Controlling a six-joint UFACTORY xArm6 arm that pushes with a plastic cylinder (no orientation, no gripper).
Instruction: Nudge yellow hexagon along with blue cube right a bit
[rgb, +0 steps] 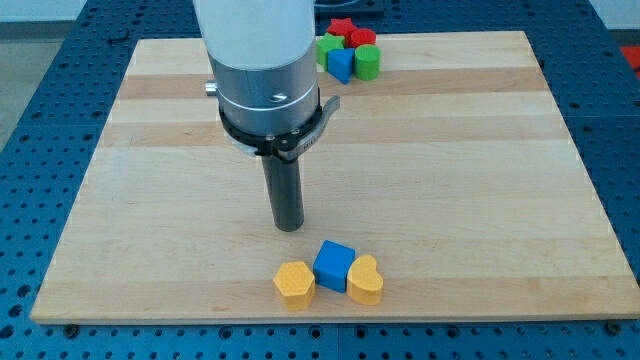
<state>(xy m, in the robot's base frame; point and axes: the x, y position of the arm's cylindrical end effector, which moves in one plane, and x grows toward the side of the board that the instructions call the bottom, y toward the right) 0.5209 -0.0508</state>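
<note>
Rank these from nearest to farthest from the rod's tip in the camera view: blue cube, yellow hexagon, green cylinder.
From my tip:
1. Blue cube, just toward the view's bottom right.
2. Yellow hexagon, directly toward the view's bottom.
3. Green cylinder, far off at the view's top.

Arm housing (255, 45) cut off by the view's top edge; upper part out of frame. Red star (342, 27) and red block (362, 37) at the view's top partly hidden behind green block (330, 47), blue block (342, 64) and green cylinder (368, 62) (second red shape not resolved). Board (560, 200) near corners slightly above the bottom edge.
</note>
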